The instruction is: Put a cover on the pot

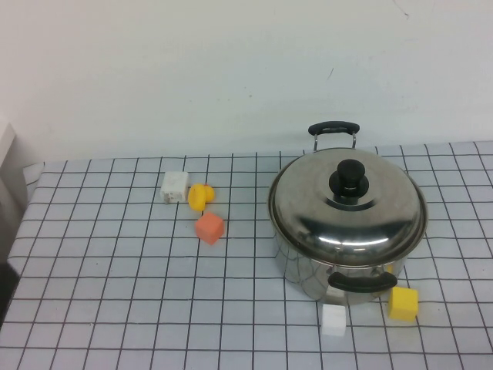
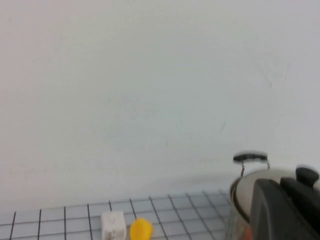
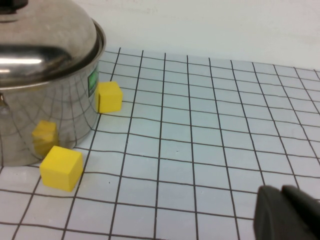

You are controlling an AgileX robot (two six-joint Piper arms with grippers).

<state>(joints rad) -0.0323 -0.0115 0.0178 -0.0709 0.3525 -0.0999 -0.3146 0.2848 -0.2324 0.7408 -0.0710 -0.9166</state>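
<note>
The table (image 1: 115, 308) is spread with a white cloth ruled in a black grid, under a plain white wall (image 1: 231, 69). The pot (image 1: 308, 266), round polished steel with mirror-bright walls, sits on the right half of the table. Its domed steel lid (image 1: 347, 212) rests on the rim, closing it, with a round black knob (image 1: 349, 179) at the top. Black loop handles (image 1: 333, 128) stick out at the far and near sides of the pot.

Small matte foam pieces lie around the pot. A yellow cube (image 1: 403, 303) and a white cube (image 1: 333, 320) sit just beside its near handle. Well to the pot's left lie an orange cube (image 1: 209, 228), a rounded yellow piece (image 1: 200, 196) and a white block (image 1: 175, 186), close together. The right wrist view shows a second yellow cube (image 3: 108, 96) just beside the pot's wall.

The left gripper (image 2: 287, 210) shows only as a dark blurred shape, held off the table to the pot's left; the right gripper (image 3: 287, 215) is a dark corner low beside the pot's right. Both are clenched, holding nothing.
</note>
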